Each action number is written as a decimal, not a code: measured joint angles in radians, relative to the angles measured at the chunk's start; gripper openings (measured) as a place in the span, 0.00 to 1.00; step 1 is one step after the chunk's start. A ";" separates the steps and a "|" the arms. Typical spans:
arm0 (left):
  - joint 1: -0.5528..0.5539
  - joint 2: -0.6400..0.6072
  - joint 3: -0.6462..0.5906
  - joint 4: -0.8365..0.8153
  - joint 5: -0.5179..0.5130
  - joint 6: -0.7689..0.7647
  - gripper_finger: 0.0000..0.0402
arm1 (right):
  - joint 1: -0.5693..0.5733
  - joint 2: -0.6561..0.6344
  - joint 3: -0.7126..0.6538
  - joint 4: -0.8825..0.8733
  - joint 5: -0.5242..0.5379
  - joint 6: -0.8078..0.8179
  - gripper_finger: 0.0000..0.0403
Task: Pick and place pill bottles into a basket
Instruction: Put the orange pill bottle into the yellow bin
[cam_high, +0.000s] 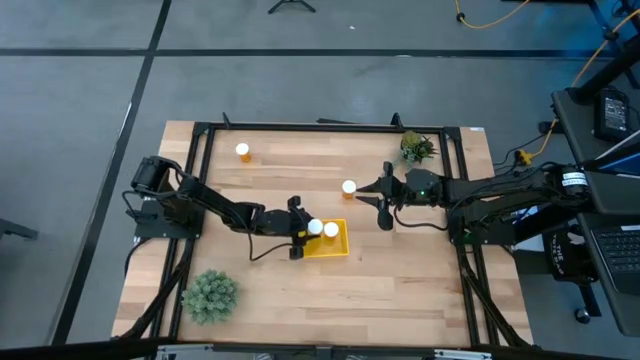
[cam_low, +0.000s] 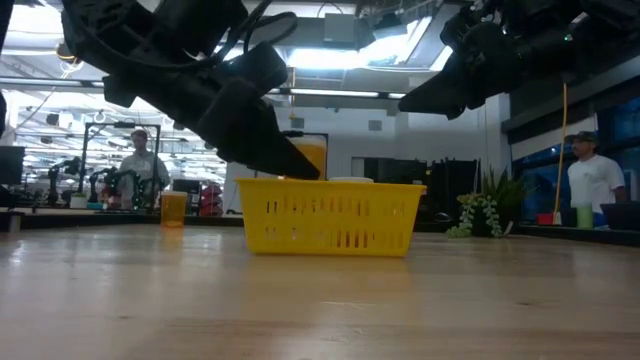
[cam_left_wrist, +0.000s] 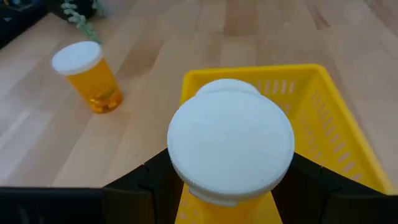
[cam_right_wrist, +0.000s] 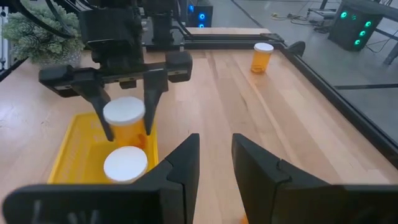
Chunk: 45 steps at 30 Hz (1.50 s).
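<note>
Pale wooden counter (cam_high: 400, 280) carries a yellow basket (cam_high: 338, 247) near its middle, with one white-capped orange pill bottle (cam_high: 331, 230) already inside. Left end effector (cam_high: 299, 234) grips a second bottle (cam_high: 315, 227) above the basket's left edge. Right end effector (cam_high: 382, 196) hovers just right of the basket, fingers apart, empty. A third bottle (cam_high: 348, 187) stands beside it; a fourth (cam_high: 243, 152) stands far left. No readable writing shows on any bottle.
</note>
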 joint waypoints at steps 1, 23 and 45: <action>0.000 0.000 0.000 -0.003 -0.003 0.000 0.50 | 0.000 0.000 0.000 0.000 0.000 0.000 0.25; 0.000 0.000 0.000 -0.008 -0.004 -0.009 0.60 | 0.000 0.000 0.001 -0.004 0.000 0.001 0.25; -0.008 -0.003 0.000 0.013 -0.005 0.096 0.60 | 0.000 0.000 0.001 -0.007 -0.002 0.021 0.25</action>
